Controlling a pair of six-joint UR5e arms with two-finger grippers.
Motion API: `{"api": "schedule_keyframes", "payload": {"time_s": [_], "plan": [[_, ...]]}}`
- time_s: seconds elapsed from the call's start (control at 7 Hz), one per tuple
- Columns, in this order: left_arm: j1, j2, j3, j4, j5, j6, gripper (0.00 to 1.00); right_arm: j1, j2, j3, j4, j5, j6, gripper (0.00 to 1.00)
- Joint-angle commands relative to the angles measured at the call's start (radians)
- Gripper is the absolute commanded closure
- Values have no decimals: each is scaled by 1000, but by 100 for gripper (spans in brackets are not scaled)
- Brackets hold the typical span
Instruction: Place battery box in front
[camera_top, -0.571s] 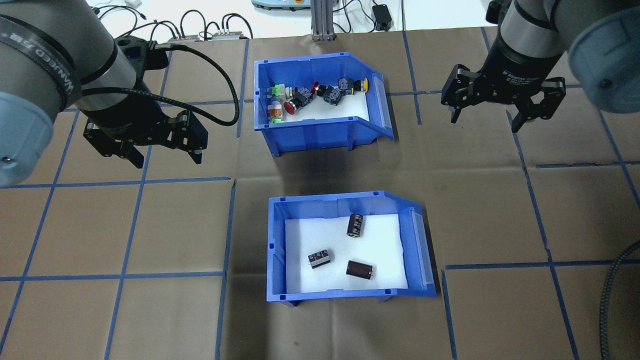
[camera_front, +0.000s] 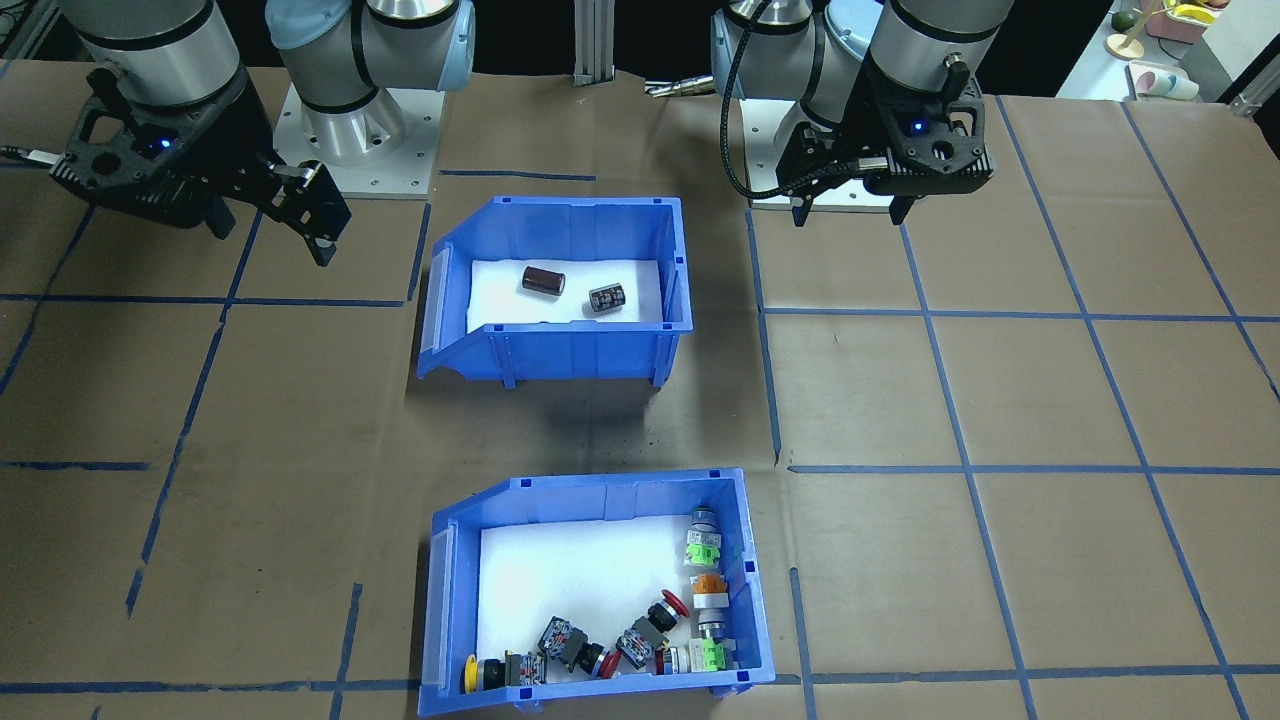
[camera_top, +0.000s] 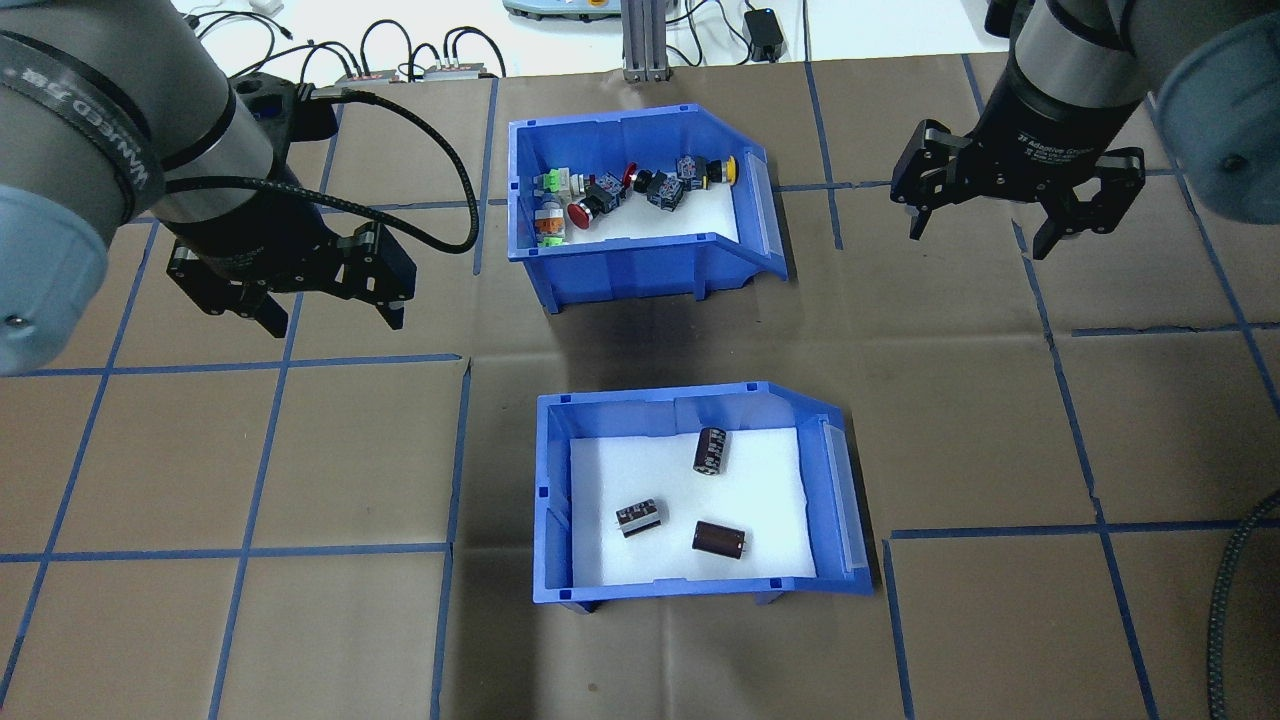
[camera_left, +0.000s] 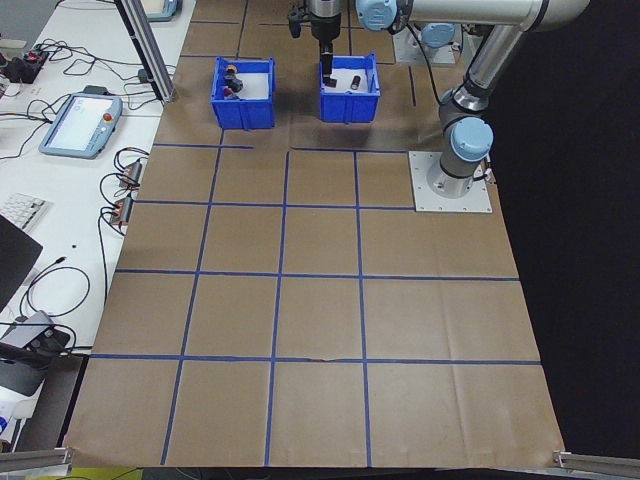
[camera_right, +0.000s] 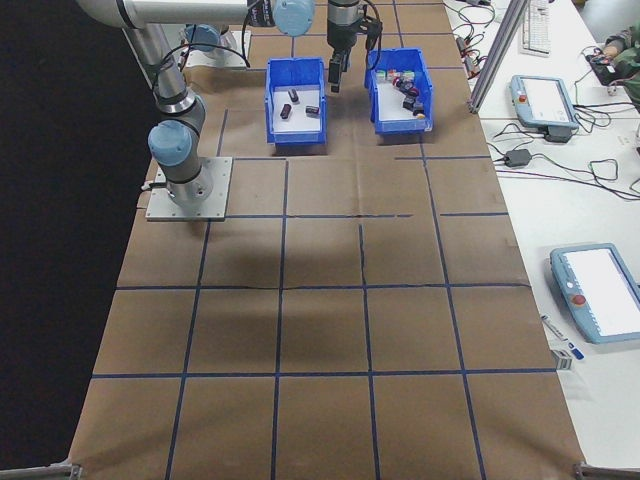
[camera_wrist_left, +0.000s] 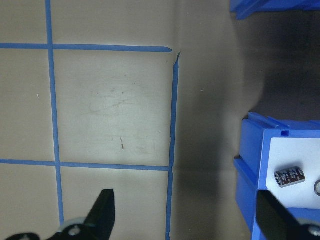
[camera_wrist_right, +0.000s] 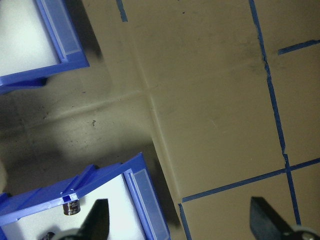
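The battery box (camera_top: 551, 500) is a blue bin with a white liner, standing on the near half of the table. Three dark cylinders (camera_top: 720, 540) lie loose inside it. In the front-facing view the battery box (camera_front: 570, 350) is the bin closer to the robot base. My left gripper (camera_top: 335, 322) hangs open above the table, off the box's far-left corner. Its wrist view has the box's corner (camera_wrist_left: 250, 165) at the right. My right gripper (camera_top: 978, 240) is open too, high over the table beyond the box's sloped end. Both grippers hold nothing.
A second blue bin (camera_top: 640, 265) with several coloured push-button switches sits farther out, in line with the battery box. Blue tape lines grid the brown table cover. An aluminium post (camera_top: 640, 40) and cables stand at the far edge. Teach pendants (camera_right: 545, 100) lie on the side bench.
My right gripper has stayed in place. The left gripper and both bins have not moved.
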Motion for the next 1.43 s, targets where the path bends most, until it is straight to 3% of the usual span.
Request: {"api": "schedule_keyframes", "payload": {"time_s": [0.0, 0.29, 0.43, 0.71, 0.86, 1.0, 1.14, 1.29], "plan": [[0, 9, -7, 0, 0, 3, 1, -4, 18, -4, 0, 0, -8, 0], [0, 13, -14, 0, -3, 0, 1, -4, 73, -10, -49, 1, -421, 0], [-2, 22, -18, -2, -7, -8, 1, -4, 130, -57, -73, 3, -530, 0], [0, 16, -29, 7, -1, -9, 1, 10, 311, -236, -86, 33, -815, 0], [0, 6, -84, 22, -13, -19, 1, 22, 391, -315, -83, 49, -871, 0], [-2, 28, -153, 62, -13, -105, 1, 65, 455, -387, -84, 49, -905, 0], [-8, 59, -208, 75, -13, -384, 1, 120, 498, -458, -86, 43, -972, 0], [-40, 62, -263, 76, -47, -660, 1, 166, 559, -521, -97, 41, -1093, 0]]}}
